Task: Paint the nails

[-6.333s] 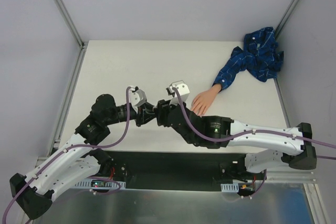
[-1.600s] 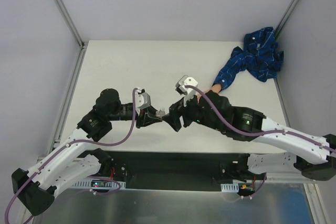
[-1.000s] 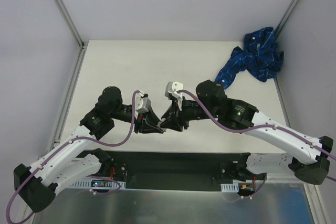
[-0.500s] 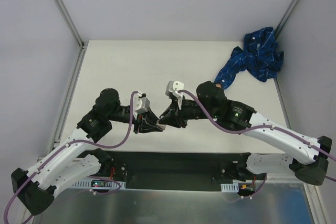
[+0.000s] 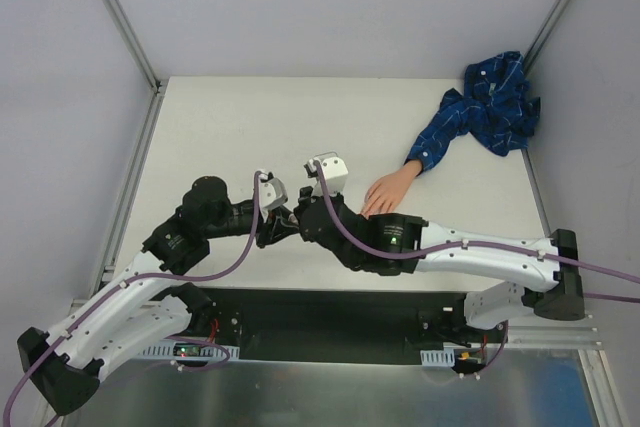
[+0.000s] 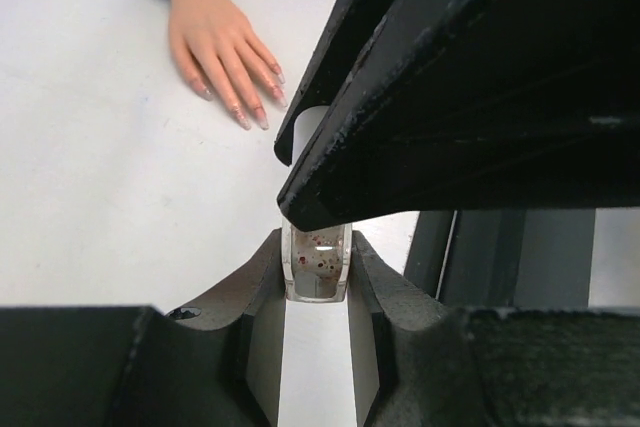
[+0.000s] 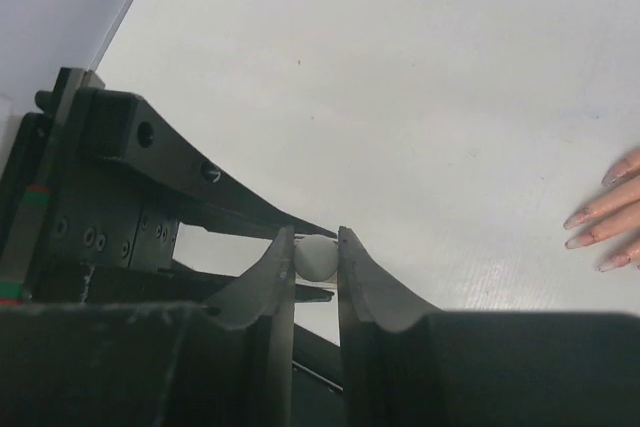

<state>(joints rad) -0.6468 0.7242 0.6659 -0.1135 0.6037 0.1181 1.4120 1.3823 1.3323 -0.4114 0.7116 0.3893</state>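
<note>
Gripping the clear polish bottle (image 6: pixel 317 267) tightly, the left gripper (image 6: pixel 316 249) faces the right gripper (image 7: pixel 315 243), which is clamped on the white cap (image 7: pixel 317 259), near the nails (image 6: pixel 261 119).

Probably a lab test cell. A plain white worktop (image 5: pixel 250 117) sits boxed in by pale grey panel walls (image 5: pixel 330 7) on bare aluminium frame rails (image 5: pixel 118 17).
</note>
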